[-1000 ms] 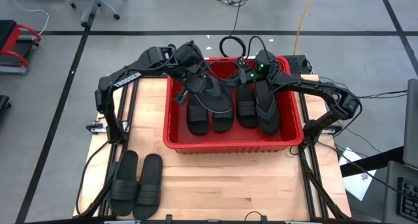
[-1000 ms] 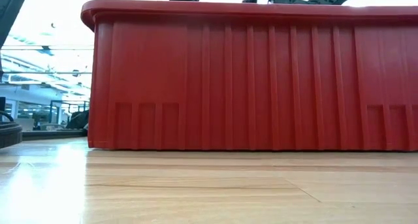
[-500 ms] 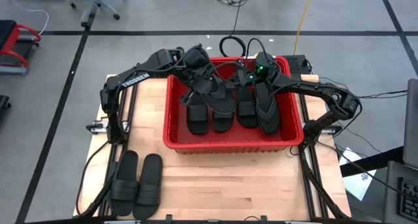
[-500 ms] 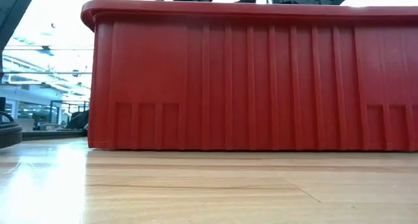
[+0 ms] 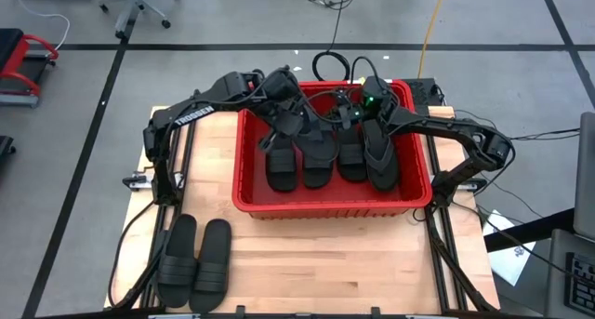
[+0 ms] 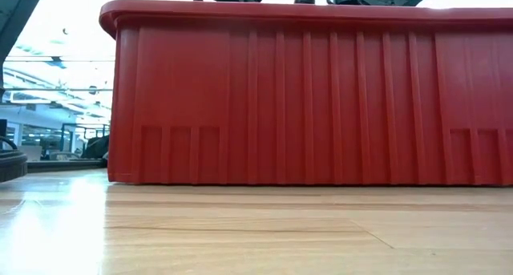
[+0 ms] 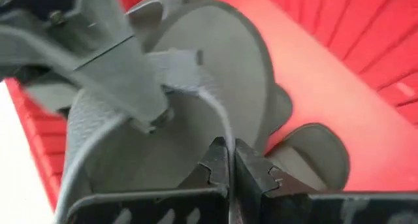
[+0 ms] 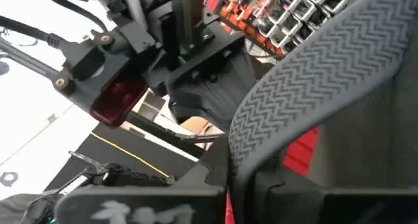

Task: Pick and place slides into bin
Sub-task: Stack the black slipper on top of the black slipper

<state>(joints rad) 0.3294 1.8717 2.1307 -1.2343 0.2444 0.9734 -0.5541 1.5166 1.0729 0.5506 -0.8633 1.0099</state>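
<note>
While both fingers (image 7: 230,160) clamp flip-flops (image 5: 316,142), bin (image 5: 330,206) floor frontward lies bare.

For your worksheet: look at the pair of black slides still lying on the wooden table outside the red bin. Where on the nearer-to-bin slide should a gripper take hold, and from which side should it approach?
Grip the wide strap of the slide nearer the bin, coming straight down from above. It lies flat, sole down, so the strap probably arches off the footbed and offers an edge for fingers. Its partner lies close alongside, so closing along the slide's length looks safer than across it.

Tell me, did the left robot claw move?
Yes. The left gripper, shut on a black thong flip-flop, went further over the big red plastic crate, away from its left wall.
</note>
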